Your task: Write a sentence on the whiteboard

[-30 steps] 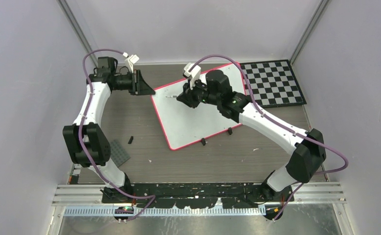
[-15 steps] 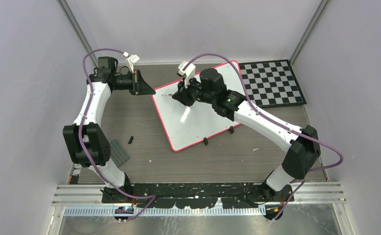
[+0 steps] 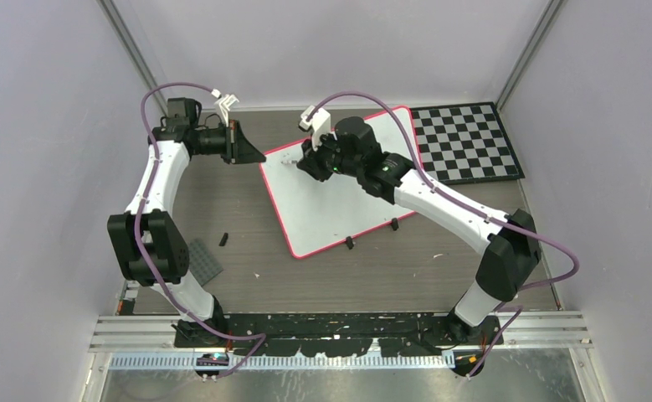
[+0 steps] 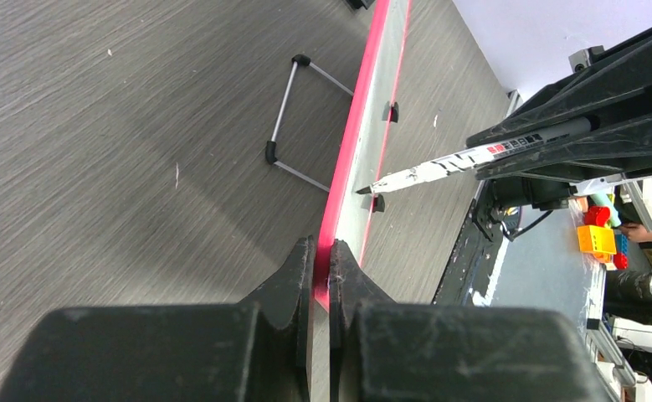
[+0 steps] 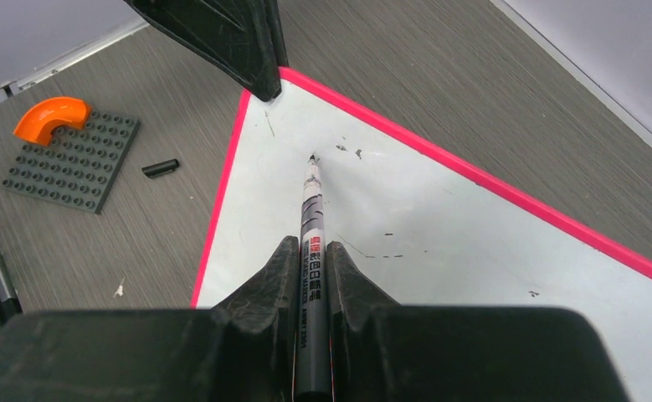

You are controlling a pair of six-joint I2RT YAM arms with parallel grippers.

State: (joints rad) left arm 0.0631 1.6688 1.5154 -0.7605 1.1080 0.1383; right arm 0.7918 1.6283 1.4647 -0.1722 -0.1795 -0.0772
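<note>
The only print I can find is on the marker (image 5: 312, 218): red and black characters run along its white barrel, too small for me to read from either wrist view. On the whiteboard (image 3: 331, 209) I see no legible sentence, only a few black flecks and short strokes near the pen tip.

My right gripper (image 5: 311, 247) is clamped round the marker's barrel. The tip points to 12 o'clock in its wrist view and, as far as I can tell, rests on the white surface just inside the pink rim. My left gripper (image 4: 320, 251) is pinched tight on that rim at the board's 10 o'clock corner.

The board lies skewed mid-table, with the checkerboard mat (image 3: 464, 142) at its 2 o'clock. A grey stud plate (image 5: 71, 163) carrying an orange arch (image 5: 54, 113) sits off the board at 9 o'clock in the right wrist view.

Compared with a second ago, the right wrist has crept toward the 10 o'clock corner and its elbow has drawn inward. The left arm and the board have not shifted.
</note>
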